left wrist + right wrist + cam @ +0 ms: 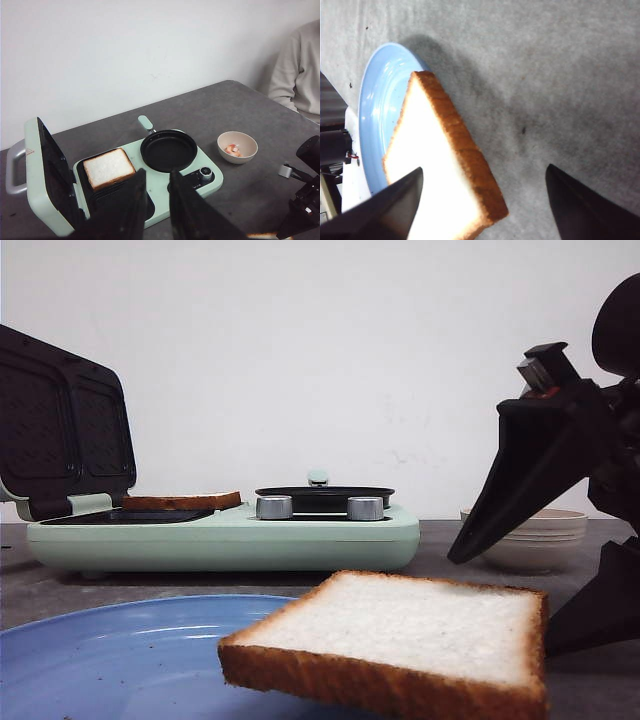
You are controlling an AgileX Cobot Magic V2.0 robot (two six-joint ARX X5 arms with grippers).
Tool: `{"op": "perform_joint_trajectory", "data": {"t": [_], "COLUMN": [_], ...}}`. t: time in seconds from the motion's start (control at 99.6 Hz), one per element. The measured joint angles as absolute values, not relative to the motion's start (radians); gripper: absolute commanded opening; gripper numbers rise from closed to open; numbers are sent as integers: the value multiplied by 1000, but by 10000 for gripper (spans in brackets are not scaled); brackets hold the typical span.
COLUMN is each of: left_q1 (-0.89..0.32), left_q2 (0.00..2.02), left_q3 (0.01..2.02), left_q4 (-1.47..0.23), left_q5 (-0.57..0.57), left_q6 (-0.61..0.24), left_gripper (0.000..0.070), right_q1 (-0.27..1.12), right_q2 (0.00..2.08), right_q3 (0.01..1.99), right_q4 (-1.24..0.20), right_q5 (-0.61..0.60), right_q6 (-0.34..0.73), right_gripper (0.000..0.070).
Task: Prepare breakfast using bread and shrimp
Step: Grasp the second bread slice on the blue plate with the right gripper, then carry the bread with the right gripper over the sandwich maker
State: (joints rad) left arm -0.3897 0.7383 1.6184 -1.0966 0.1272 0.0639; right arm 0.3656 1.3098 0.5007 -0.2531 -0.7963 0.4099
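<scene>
Your right gripper (480, 200) stands wide apart around the bread slice (400, 625) overhanging the blue plate (120, 640). It looks light and squashy, so grip gently by the firmer crust edges.

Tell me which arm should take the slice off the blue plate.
Right. Its gripper is open and straddles the slice that overhangs the plate. The left gripper hangs above the sandwich maker, where the other slice already lies.
</scene>
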Motion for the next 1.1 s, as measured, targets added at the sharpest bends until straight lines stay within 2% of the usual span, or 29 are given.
{"op": "perform_joint_trajectory", "data": {"t": [0.13, 0.181, 0.231, 0.291, 0.301, 0.341, 0.552, 0.713, 0.843, 0.944, 1.044, 1.104], "left_q1": [-390, -390, -390, -390, -390, -390, -390, -390, -390, -390, -390, -390], "left_q2": [738, 737, 736, 734, 734, 733, 733, 731, 725, 720, 719, 719], "left_q3": [1618, 1618, 1618, 1618, 1618, 1618, 1618, 1618, 1618, 1618, 1618, 1618], "left_q4": [-1097, -1097, -1097, -1097, -1097, -1097, -1097, -1097, -1097, -1096, -1096, -1095], "left_q5": [127, 127, 127, 127, 127, 127, 127, 127, 127, 127, 127, 127], "left_q6": [64, 64, 64, 64, 64, 64, 64, 64, 64, 63, 61, 60], "left_gripper": [2, 2, 2, 2, 2, 2, 2, 2, 2, 2, 2, 2], "right_q1": [366, 366, 366, 366, 366, 366, 366, 366, 374, 385, 422, 456], "right_q2": [1326, 1326, 1327, 1327, 1328, 1329, 1332, 1327, 1289, 1280, 1280, 1280], "right_q3": [501, 501, 501, 501, 501, 501, 501, 503, 530, 575, 628, 672], "right_q4": [-259, -257, -255, -254, -253, -253, -208, -115, 25, 194, 355, 404], "right_q5": [-849, -858, -860, -861, -863, -865, -951, -1030, -1031, -1014, -919, -836], "right_q6": [413, 414, 416, 416, 416, 416, 408, 439, 542, 665, 809, 879], "right_gripper": [402, 362, 273, 122, 74, 2, 0, 0, 0, 0, 0, 0]}}
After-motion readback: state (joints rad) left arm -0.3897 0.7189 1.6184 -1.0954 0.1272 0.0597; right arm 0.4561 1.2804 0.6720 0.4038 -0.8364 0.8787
